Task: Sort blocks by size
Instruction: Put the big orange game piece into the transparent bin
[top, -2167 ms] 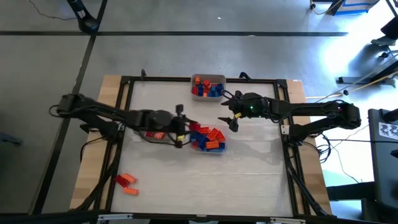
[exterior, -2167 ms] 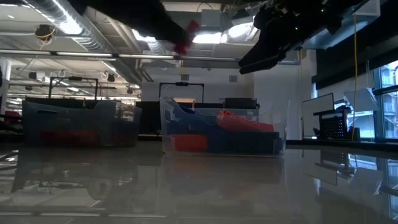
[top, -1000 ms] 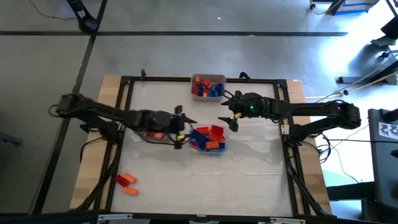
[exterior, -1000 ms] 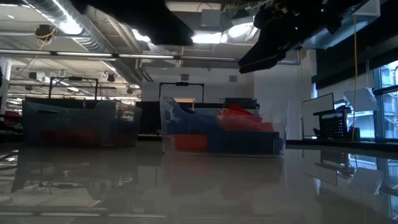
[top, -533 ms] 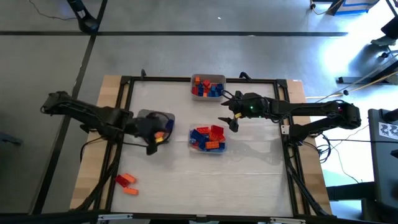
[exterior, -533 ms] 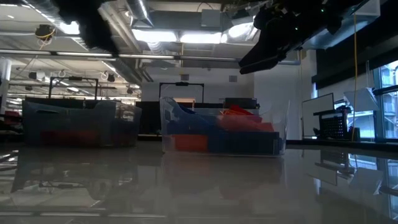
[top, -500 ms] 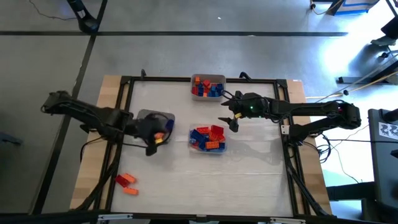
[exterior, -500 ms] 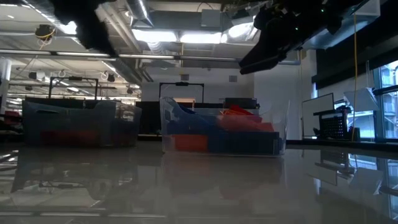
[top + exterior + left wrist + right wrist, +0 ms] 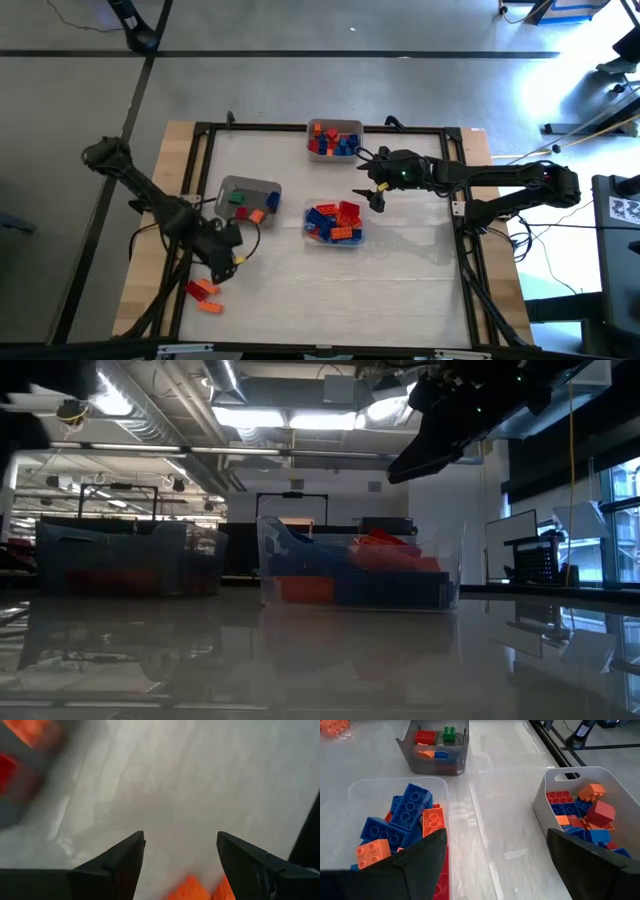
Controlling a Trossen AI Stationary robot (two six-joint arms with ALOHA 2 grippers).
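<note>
Nearest the front edge of the table [image 9: 400, 290], two loose orange blocks [image 9: 204, 294] lie by the left frame rail. The left gripper [image 9: 228, 262] hangs just above and beside them, its fingers [image 9: 117, 865] spread apart with nothing between them; in the left wrist view the orange blocks [image 9: 200, 889] show at the bottom edge, lower in the picture than the fingertips, not touching either one.

Further back on the left stands a small grey tray [image 9: 247, 198] holding a few blocks, green, red, orange and blue, close to the left gripper. In the middle of the table a clear tray [image 9: 333, 222] is heaped with blue, orange and red blocks [image 9: 400, 827].

The right gripper [image 9: 372, 193] hovers above the table just beyond the clear tray's right rear corner, its fingers [image 9: 417, 865] wide apart and empty; in the right wrist view the heaped tray lies ahead of one finger and bare table lies between the two.

At the far edge sits a white tray [image 9: 334, 139] with more red, blue and orange blocks [image 9: 580, 812], apart from both grippers.
</note>
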